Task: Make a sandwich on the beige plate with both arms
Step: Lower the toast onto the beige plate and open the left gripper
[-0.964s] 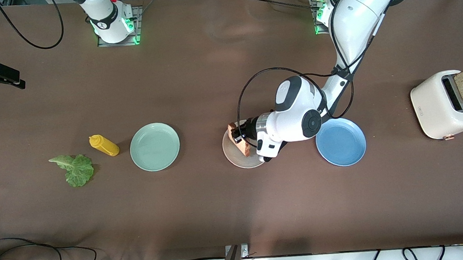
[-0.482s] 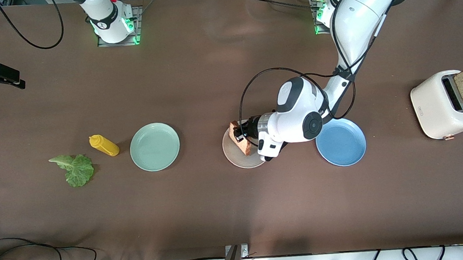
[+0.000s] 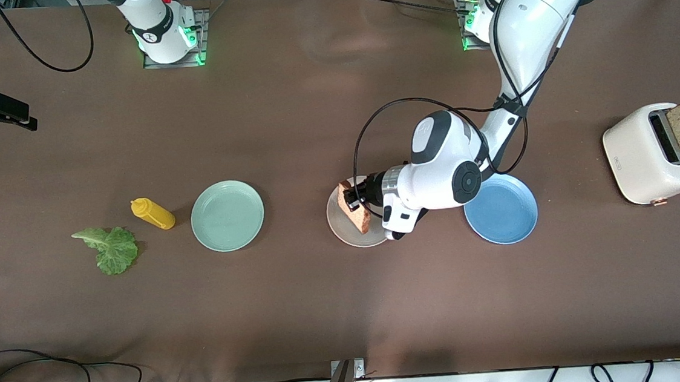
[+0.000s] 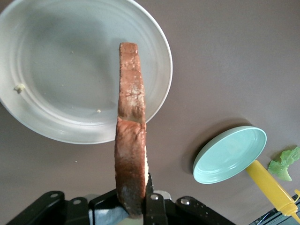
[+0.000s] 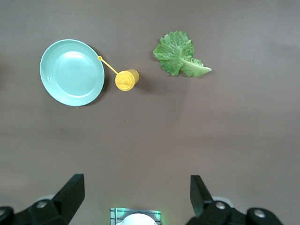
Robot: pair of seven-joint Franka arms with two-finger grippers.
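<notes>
**Bread slice arrives over the beige plate**

The left gripper [image 3: 350, 201] has eased a little to the right, clamped on the bread slice [image 3: 356, 210] held on edge over the beige plate [image 3: 343, 230], mid-bench; laying it flat looks next. The left wrist view shows the plate [image 4: 28, 122] bare except crumbs. The right gripper [image 5: 136, 192] waits open, high over the left end of the bench.

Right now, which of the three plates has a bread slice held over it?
The beige plate, between the mint green plate and the blue plate. The left gripper holds a bread slice edge-up over it; the others are bare.
</notes>
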